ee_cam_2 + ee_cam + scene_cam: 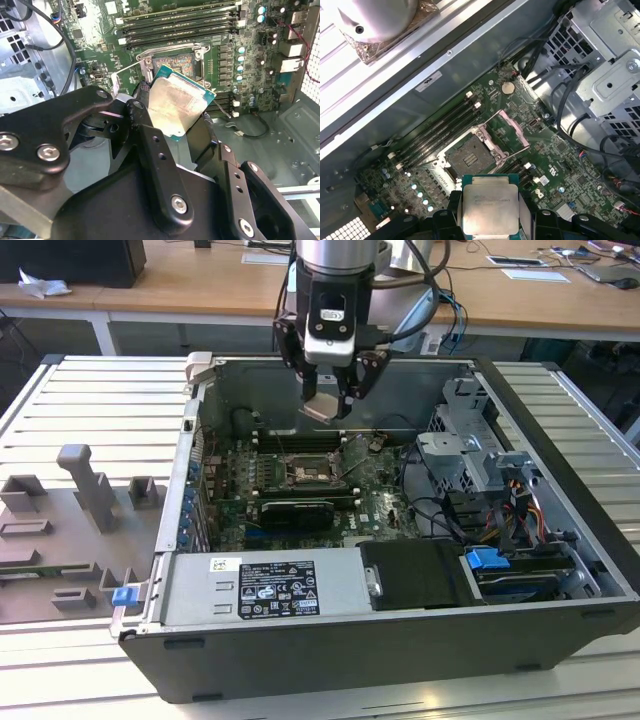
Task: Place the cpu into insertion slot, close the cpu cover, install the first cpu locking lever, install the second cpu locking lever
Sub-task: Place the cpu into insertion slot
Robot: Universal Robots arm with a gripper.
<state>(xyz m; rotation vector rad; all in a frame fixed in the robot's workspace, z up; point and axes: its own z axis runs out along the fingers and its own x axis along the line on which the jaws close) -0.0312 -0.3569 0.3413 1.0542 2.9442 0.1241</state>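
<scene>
My gripper (327, 408) hangs inside an open computer case, shut on the cpu (321, 409) by two opposite edges. In both wrist views the cpu (177, 107) (490, 206) is a pale metal square on a green base between the black fingers (142, 107), well above the board. The insertion slot (303, 472) (178, 63) (469, 159) lies open and bare on the green board, below the chip and a little off to one side. The cpu cover (511, 129) stands swung up beside the slot in the first wrist view.
Long black memory slots (439, 134) run beside the socket. A black card (295, 512) and the power supply (260, 585) sit nearer the case front. A drive cage (470, 450) and cables (432, 508) are at the exterior view's right. A grey fixture (85, 490) stands outside, left.
</scene>
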